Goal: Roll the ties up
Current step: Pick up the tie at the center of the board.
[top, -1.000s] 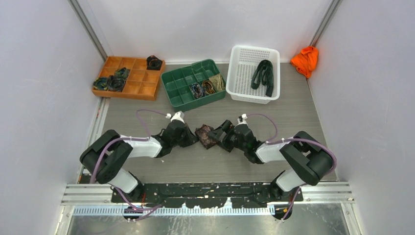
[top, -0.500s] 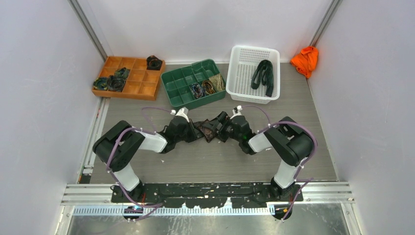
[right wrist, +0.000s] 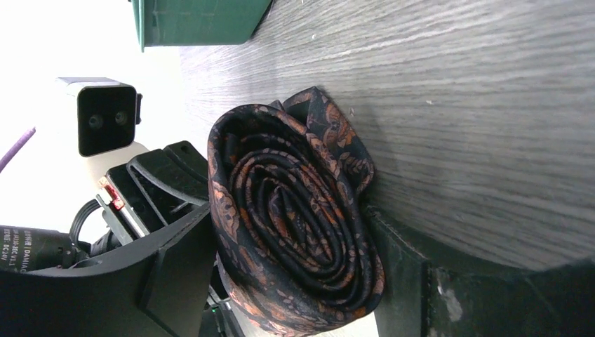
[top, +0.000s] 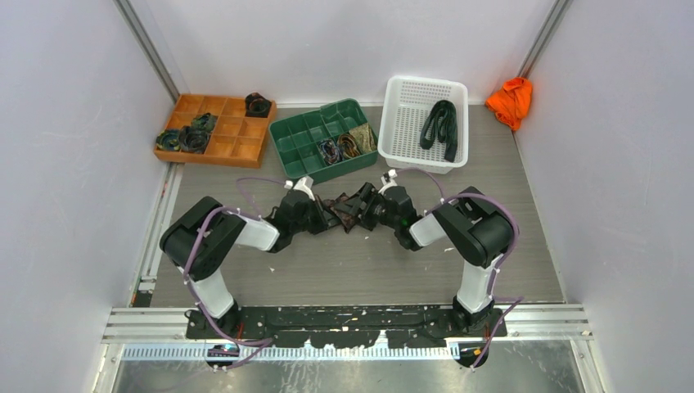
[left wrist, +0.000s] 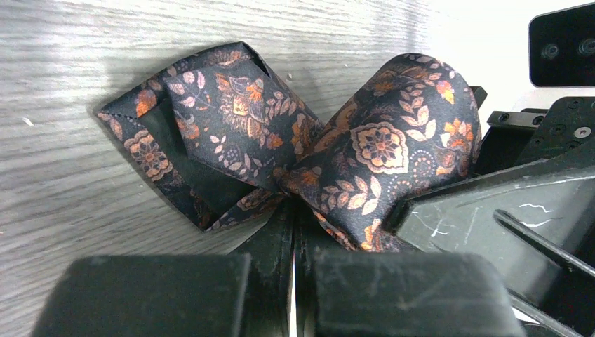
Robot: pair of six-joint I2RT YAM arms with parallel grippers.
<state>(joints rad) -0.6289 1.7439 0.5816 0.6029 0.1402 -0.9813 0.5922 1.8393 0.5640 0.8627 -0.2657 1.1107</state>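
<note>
Fabric of the patterned tie point(top: 348, 210), black with orange flowers, lies on the grey table point(top: 491, 213) just below the middle of the overhead frame, caught between the two arms. In the right wrist view we see one part wound into a tight oval coil standing on its edge. In the left wrist view the rest bunches into two puffed loops.

The left gripper point(top: 325, 215) is clamped on the tie. Its fingers point(left wrist: 210, 295) are pressed together at the bottom centre of its own view, with fabric pinched between them. The right gripper point(top: 370, 210) meets it from the other side. Its fingers point(right wrist: 410, 277) sit wide apart on either flank of the coil and are still closing, so we read it as not yet grasping the roll.

Toward the top of the overhead frame, a green tray point(top: 304, 131) holds rolled ties point(top: 344, 146). An orange tray point(top: 237, 139) at the upper left holds further coils point(top: 184, 137), and a white basket point(top: 409, 123) holds an unrolled dark tie point(top: 440, 127). An orange cloth point(top: 510, 100) sits at the upper right.
</note>
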